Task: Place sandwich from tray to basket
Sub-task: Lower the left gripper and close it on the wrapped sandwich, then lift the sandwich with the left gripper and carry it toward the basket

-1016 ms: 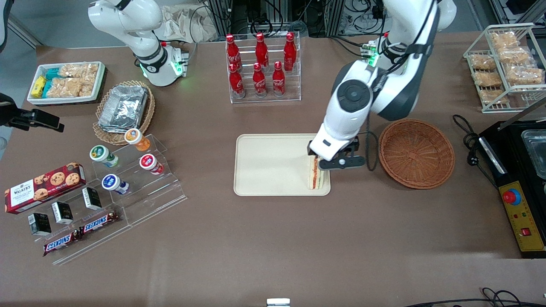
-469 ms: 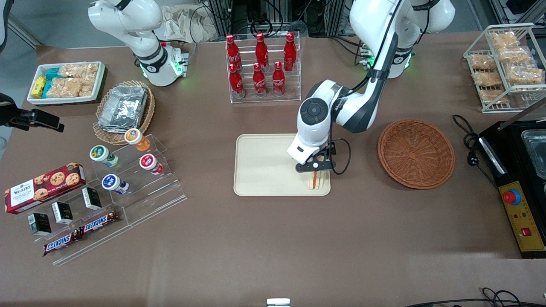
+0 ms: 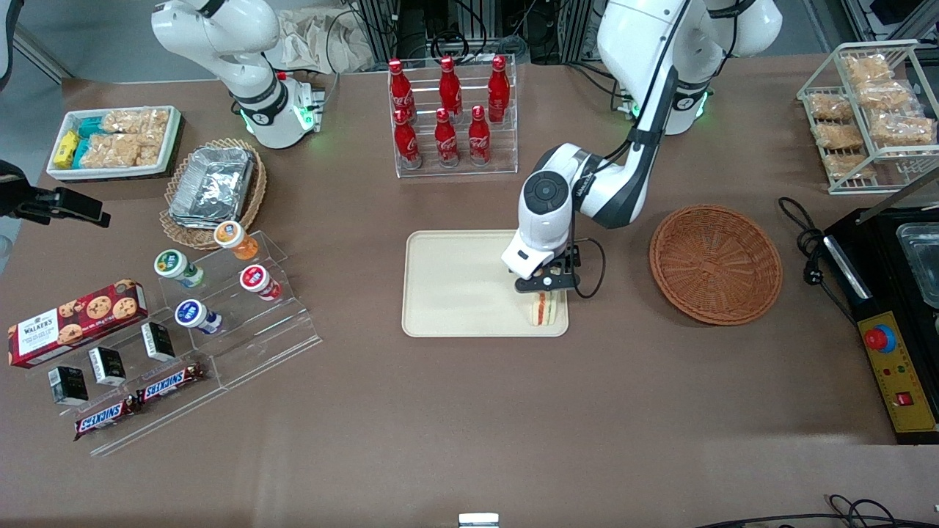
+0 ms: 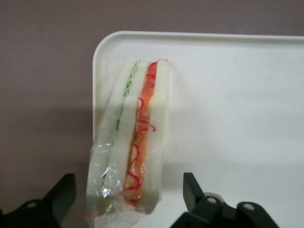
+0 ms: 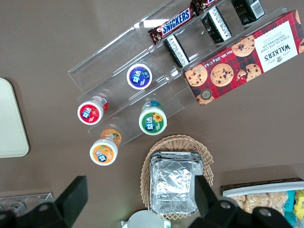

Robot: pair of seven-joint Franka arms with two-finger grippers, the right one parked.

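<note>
As you inspect the worktop (image 3: 440,411) from its parked-arm end, you find a white bin (image 3: 116,173) at the corner farther from the front camera. Nearer that camera, a clear stand (image 3: 264,334) carries four jars (image 3: 179,267), three dark boxes (image 3: 108,365) and two chocolate bars (image 3: 172,382); a cookie box (image 3: 77,323) lies along the stand's edge. A foil pack (image 3: 213,187) lies in the wicker holder (image 3: 170,227). At the worktop edge farther from the camera, a clear rack (image 3: 463,170) holds six red bottles (image 3: 450,92).

Next is your tray (image 3: 462,293). The sandwich (image 4: 137,137), in clear wrap, lies on it at the corner nearer the front camera and toward the working arm's end, its layers showing. Your gripper (image 3: 549,281) is above that corner; the wrist view shows its jaws apart, with the sandwich's line running between them.

Beside the tray, toward the working arm's end, you have the round basket (image 3: 715,264) on the worktop. At that end, a wire rack (image 3: 891,183) holds wrapped bread (image 3: 902,130), and a black oven (image 3: 884,293) stands nearer the camera.
</note>
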